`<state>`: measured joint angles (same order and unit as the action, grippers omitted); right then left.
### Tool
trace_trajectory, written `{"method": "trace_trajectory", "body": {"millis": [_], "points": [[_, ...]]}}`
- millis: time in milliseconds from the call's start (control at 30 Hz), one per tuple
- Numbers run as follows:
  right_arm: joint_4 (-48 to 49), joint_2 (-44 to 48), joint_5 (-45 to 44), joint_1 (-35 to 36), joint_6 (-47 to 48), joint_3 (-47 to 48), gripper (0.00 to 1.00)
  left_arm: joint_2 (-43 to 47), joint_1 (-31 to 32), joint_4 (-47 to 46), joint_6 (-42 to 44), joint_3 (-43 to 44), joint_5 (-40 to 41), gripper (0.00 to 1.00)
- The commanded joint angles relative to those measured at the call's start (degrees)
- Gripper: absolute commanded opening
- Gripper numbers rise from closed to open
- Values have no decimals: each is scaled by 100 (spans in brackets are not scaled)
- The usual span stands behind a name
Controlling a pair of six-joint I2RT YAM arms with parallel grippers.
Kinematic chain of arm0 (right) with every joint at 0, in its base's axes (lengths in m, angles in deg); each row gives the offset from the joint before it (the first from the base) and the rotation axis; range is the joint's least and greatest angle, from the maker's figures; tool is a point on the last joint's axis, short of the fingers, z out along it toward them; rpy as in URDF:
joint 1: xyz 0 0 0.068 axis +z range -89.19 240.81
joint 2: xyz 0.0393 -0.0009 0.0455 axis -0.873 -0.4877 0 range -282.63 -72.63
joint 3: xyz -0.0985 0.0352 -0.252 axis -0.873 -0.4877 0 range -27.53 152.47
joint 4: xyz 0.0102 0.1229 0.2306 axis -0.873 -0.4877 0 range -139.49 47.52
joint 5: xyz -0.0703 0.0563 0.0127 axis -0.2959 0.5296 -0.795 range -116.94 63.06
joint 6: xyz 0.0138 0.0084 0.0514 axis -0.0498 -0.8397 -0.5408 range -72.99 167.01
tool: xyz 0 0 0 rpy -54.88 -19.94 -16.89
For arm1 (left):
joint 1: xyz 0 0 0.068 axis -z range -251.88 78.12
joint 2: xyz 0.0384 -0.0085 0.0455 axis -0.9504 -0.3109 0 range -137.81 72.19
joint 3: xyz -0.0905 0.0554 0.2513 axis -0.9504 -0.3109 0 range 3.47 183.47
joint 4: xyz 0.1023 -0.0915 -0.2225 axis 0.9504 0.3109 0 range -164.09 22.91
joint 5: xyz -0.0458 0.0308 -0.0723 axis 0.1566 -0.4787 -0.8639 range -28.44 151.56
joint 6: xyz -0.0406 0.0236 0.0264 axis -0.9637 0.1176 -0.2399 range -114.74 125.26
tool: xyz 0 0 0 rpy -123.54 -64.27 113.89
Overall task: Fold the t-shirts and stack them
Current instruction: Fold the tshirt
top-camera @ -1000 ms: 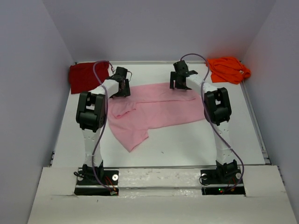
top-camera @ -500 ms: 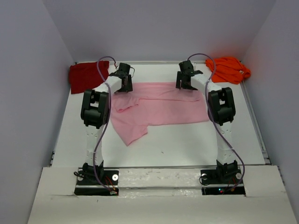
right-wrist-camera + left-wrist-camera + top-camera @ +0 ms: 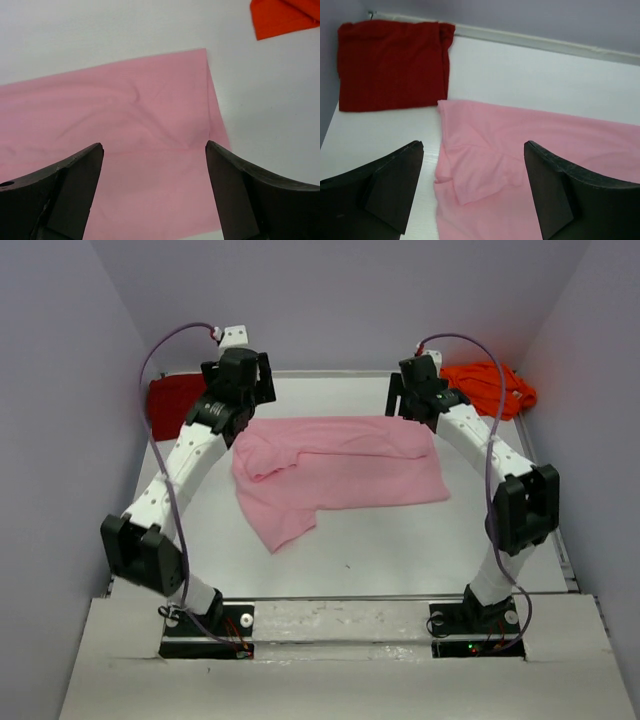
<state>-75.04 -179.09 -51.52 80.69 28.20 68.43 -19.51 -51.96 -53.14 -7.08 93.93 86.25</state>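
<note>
The light pink t-shirt (image 3: 340, 470) lies spread on the white table, partly folded, one sleeve trailing toward the near left; it also shows in the left wrist view (image 3: 530, 150) and the right wrist view (image 3: 125, 125). The dark red t-shirt (image 3: 172, 392) lies folded at the far left corner and shows in the left wrist view (image 3: 390, 65). The bright orange t-shirt (image 3: 495, 385) lies crumpled at the far right corner, its edge in the right wrist view (image 3: 285, 17). My left gripper (image 3: 472, 190) is open and empty, raised above the pink shirt's far left corner. My right gripper (image 3: 152, 192) is open and empty, raised above its far right corner.
The white table (image 3: 400, 550) is boxed in by grey walls at the left, the back and the right. A raised rim (image 3: 535, 40) runs along the table's far edge.
Both grippers have let go of the pink shirt's far edge and risen above it. Both arms have swung their elbows outward. The shirt still lies partly folded, about where it was.
</note>
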Motion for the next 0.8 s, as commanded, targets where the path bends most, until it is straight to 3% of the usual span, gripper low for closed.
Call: {"method": "trace_trajectory", "body": {"millis": [0,33,133,200,300,767], "points": [[-102,808,126,315,-551,-1188,88,1176,441,104,56,-1191,151,91],[-15,1028,129,315,-667,-1194,87,1181,503,15,21,-1510,98,91],[415,2142,174,368,-887,-2840,86,2485,574,-510,-67,-2794,-262,91],[461,2468,120,368,-966,-3292,86,2963,574,-862,-76,-3478,-306,91],[469,2841,-64,420,-1081,-3961,87,3518,574,-1022,-32,-3947,-280,91],[-251,3068,-855,420,-2433,-4858,86,2894,662,-1234,-32,-4202,-860,91]]}}
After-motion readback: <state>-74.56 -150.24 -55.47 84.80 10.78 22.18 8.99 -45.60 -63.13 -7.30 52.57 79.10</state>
